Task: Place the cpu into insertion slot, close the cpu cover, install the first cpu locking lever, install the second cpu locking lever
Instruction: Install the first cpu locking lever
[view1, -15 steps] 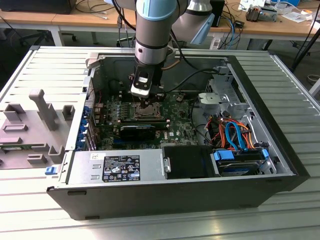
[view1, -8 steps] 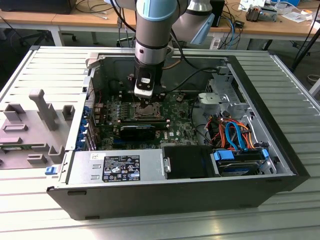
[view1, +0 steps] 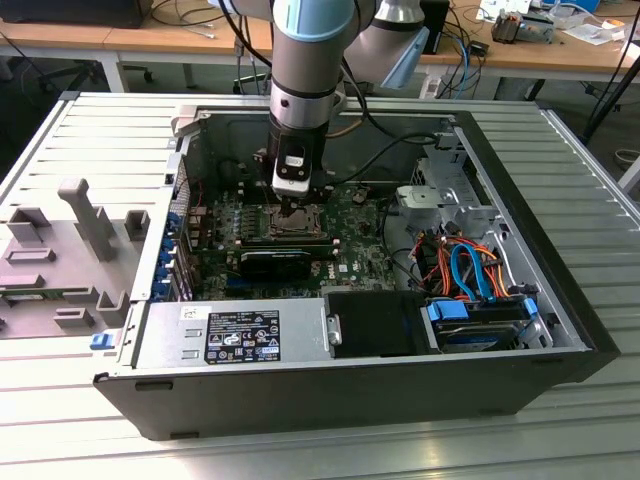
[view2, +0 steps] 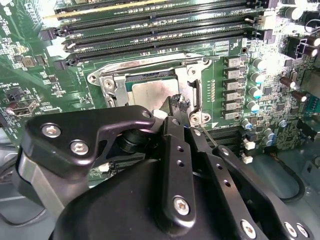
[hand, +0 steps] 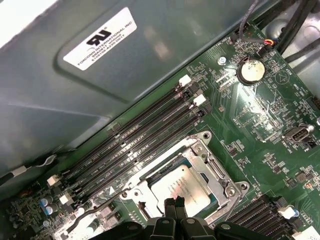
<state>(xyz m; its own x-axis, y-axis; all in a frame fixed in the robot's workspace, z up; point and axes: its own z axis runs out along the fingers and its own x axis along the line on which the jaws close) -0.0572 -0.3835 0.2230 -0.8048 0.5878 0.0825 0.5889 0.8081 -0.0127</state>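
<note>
The cpu (hand: 182, 187) lies flat in the insertion slot (view1: 290, 225) of the green motherboard, its silver top showing in both wrist views (view2: 150, 92). The silvery cpu cover (hand: 207, 160) lies down around it, framing the chip through its window (view2: 112, 85). A thin locking lever (hand: 102, 207) sticks out from one corner of the socket. Another lever rod (view2: 150, 59) runs along the socket's side nearest the memory slots. My gripper (hand: 174, 202) is shut, its black tips (view2: 179, 104) down at the cover's edge beside the chip. In the exterior view the gripper (view1: 287, 205) hangs straight over the socket.
Long black memory slots (hand: 145, 130) run beside the socket. The case wall (hand: 107, 35) rises close behind them. A coin battery (hand: 251, 70) sits further off. A drive bay with orange and blue cables (view1: 480, 270) fills the exterior view's right; the power supply (view1: 240, 335) lies in front.
</note>
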